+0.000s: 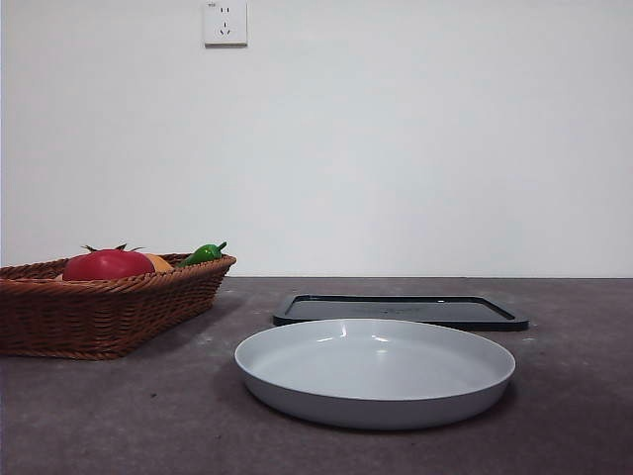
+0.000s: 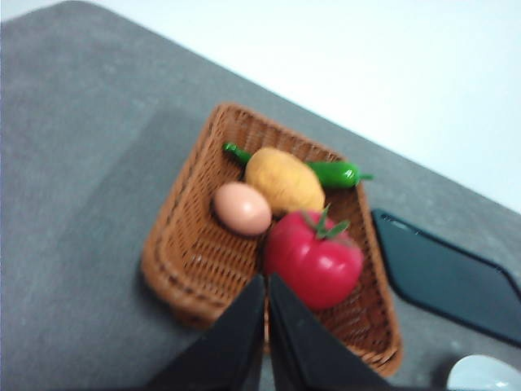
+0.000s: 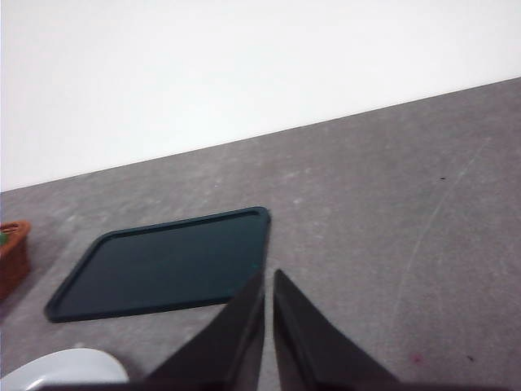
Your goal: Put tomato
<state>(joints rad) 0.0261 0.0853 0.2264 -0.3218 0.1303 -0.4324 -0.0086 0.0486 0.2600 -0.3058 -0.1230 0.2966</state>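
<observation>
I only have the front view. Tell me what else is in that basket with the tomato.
Observer: The left wrist view shows a tan egg beside the tomato in the basket.
Operator: Report the orange thing behind the tomato.
Observer: It is a bumpy yellow-orange fruit, lying against a green pepper.
Operator: Give me the left gripper.
Observer: The left gripper hangs short of the basket, on its near side, jaws together, holding nothing.
</observation>
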